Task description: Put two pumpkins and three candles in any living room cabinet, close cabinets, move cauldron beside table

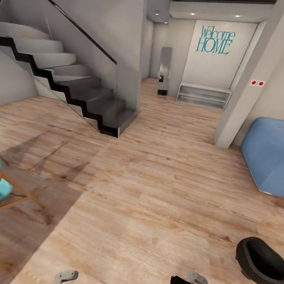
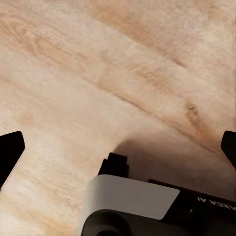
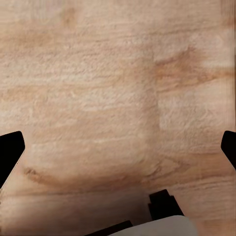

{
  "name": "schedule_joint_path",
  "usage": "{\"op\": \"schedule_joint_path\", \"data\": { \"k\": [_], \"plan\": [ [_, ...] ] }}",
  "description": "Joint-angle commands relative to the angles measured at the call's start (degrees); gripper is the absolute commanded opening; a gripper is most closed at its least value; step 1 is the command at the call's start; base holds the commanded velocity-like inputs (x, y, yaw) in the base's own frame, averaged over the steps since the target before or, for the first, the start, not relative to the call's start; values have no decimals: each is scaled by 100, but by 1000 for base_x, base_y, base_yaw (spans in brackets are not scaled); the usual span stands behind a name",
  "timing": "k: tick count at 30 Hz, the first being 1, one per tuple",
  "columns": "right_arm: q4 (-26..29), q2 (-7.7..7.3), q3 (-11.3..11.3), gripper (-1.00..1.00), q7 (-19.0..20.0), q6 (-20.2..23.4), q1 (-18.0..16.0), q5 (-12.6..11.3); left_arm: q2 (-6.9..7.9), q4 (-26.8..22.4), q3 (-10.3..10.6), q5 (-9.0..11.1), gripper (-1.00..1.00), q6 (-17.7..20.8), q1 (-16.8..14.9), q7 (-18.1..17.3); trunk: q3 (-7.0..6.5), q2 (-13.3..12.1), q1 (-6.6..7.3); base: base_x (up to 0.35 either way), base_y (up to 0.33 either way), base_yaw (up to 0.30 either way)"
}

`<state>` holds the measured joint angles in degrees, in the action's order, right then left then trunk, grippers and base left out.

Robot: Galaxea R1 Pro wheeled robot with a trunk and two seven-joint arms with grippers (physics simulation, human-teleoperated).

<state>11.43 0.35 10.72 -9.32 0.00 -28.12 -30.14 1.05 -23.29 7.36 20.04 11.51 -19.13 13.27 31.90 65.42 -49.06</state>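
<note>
The head camera looked forward and down from standing height across the wooden floor (image 1: 147,173), toward the staircase (image 1: 73,86) and the far wall with the "Welcome HOME" lettering (image 1: 216,40); its lower edge just caught the two arms.

The left wrist camera pointed straight down at the floor (image 2: 98,73) from close above, its two dark fingertips (image 2: 10,150) at the frame's edges.

The right wrist camera faced the floor (image 3: 108,88) likewise, equally near.

All three views shared only those pale planks.
</note>
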Motion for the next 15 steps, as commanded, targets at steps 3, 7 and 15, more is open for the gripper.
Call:
{"op": "schedule_joint_path", "data": {
  "k": [3,7,15],
  "plan": [
    [0,0,0,100,0,0,0,4,0,0,2,0,100,0,-1,0,0,0,0,327,0,-280],
    [0,0,0,100,0,0,0,8,0,0,3,0,100,0,-3,0,0,0,0,327,0,-259],
    [0,8,0,100,0,0,0,17,0,0,3,1,100,0,-3,0,0,0,0,327,0,-46]
  ]
}}
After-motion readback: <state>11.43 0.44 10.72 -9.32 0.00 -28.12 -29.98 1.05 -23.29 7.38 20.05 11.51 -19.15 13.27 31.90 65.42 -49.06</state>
